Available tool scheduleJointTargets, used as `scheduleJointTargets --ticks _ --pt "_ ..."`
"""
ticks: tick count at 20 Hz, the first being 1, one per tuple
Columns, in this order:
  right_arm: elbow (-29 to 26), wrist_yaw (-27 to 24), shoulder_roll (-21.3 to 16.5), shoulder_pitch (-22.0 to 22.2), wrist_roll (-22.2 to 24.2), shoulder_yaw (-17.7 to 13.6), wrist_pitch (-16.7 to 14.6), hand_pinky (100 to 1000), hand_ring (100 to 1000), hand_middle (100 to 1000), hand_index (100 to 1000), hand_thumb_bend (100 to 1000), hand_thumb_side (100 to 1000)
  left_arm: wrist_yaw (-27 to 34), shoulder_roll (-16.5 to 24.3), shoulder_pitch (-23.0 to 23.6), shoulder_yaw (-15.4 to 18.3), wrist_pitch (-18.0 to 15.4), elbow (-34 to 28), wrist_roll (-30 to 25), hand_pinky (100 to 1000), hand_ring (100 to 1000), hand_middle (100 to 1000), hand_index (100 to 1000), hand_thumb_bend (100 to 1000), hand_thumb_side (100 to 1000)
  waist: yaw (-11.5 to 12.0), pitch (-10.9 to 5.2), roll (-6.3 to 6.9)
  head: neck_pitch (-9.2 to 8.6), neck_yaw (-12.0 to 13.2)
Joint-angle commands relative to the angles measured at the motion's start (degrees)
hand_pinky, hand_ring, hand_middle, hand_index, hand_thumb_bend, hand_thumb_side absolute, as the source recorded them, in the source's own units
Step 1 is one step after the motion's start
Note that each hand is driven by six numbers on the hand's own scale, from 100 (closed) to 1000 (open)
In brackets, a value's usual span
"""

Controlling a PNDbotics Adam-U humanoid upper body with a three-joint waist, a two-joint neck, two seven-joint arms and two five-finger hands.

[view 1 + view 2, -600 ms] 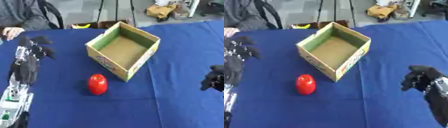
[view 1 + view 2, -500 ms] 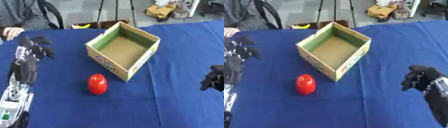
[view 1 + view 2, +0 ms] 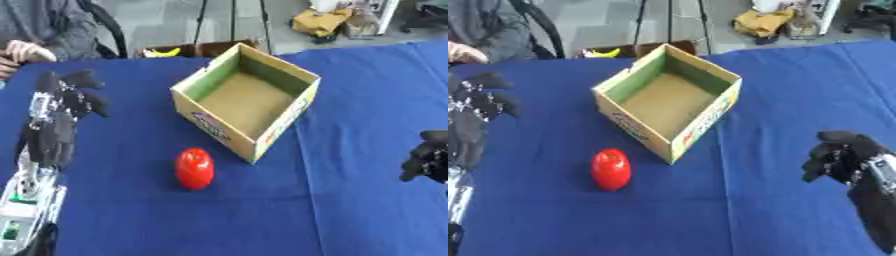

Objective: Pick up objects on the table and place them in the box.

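A red, rounded object (image 3: pixel 194 168) lies on the blue table just in front of the near-left wall of the open cardboard box (image 3: pixel 194 94), whose inside shows nothing in it. My left hand (image 3: pixel 63 102) is raised at the left side, fingers spread and open, well to the left of the red object. My right hand (image 3: pixel 839 156) is raised at the right, fingers curled with nothing in them, far from both the box and the red object.
The blue table (image 3: pixel 350 80) stretches to all sides. At the far left edge a person's bare hand (image 3: pixel 26 50) rests near the table. Beyond the table stand a tripod, a yellow object and clutter on the floor.
My left hand has stayed where it was. The red object, the box and my right hand have stayed where they were.
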Motion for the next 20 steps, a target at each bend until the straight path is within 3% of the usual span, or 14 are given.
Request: scheduleJointTargets --ticks 1,7,9,13,14,15,20 --pt "-1.2 -0.14 -0.54 -0.59 -0.04 -0.47 -0.1 499 556 553 750 100 788 -1.33 1.99 -0.35 0.31 0.12 -1.11 -0.51 485 551 633 782 245 945 -0.03 -0.56 -0.12 0.13 -0.12" --pt "-1.2 -0.26 -0.66 -0.64 0.02 -0.4 -0.08 499 556 553 750 100 784 -8.58 4.94 -0.99 -0.89 -0.22 -1.44 -2.17 488 552 637 794 183 868 -0.19 -0.7 -0.05 0.14 0.02" --pt "-1.2 -0.34 -0.71 -0.71 0.08 -0.36 -0.09 499 556 553 750 100 782 -12.39 6.33 -1.41 -1.97 -0.61 -1.33 -3.44 493 553 639 800 228 790 -0.28 -0.72 -0.04 0.12 0.13" --pt "-1.2 -0.41 -0.79 -0.78 0.23 -0.27 -0.11 499 557 553 750 100 784 -20.55 9.82 -2.26 -4.99 -2.89 -0.42 -6.51 509 561 649 809 280 746 -0.56 -0.72 -0.03 0.12 0.38" --pt "-1.2 -0.4 -0.8 -0.79 0.26 -0.24 -0.1 499 557 553 750 100 782 -22.34 10.73 -2.58 -5.92 -3.61 0.06 -7.22 513 563 653 811 305 698 -0.63 -0.72 -0.02 0.14 0.45" --pt "-1.2 -0.41 -0.81 -0.83 0.3 -0.21 -0.11 499 557 553 750 100 780 -23.62 11.38 -2.95 -6.91 -4.4 0.62 -7.86 518 566 658 813 278 749 -0.7 -0.72 -0.03 0.15 0.5" --pt "-1.2 -0.56 -0.89 -0.98 0.46 -0.18 -0.26 499 557 553 750 100 770 -31.05 14.77 -5.47 -11.21 -7.95 4.11 -9.98 544 580 673 820 291 739 -1.13 -0.73 -0.11 0.09 0.73"
